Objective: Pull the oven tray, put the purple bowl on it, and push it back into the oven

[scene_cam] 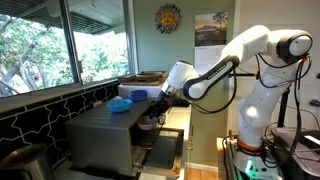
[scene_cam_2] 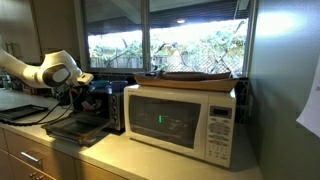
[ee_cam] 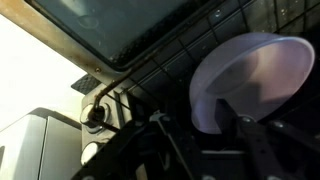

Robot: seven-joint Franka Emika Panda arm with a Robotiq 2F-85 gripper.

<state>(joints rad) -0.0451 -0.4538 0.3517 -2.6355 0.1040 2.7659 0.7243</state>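
In the wrist view the pale purple bowl point(ee_cam: 250, 75) rests upright on the dark bars of the oven tray point(ee_cam: 165, 62). My gripper point(ee_cam: 195, 125) is right at the bowl's near rim. Its dark fingers point(ee_cam: 228, 115) stand apart, one in front of the rim and one off to the side, and they do not pinch the bowl. In an exterior view the gripper point(scene_cam: 152, 108) reaches down in front of the grey oven point(scene_cam: 100, 135), with the bowl point(scene_cam: 148, 122) just below it. The oven point(scene_cam_2: 105, 105) also shows dark beside the arm in an exterior view.
The oven's glass door point(scene_cam: 162, 152) hangs open below the tray; its pane point(ee_cam: 100, 22) fills the wrist view's top. A blue bowl point(scene_cam: 120, 103) sits on the oven's roof. A white microwave point(scene_cam_2: 180, 120) stands beside the oven, under a window.
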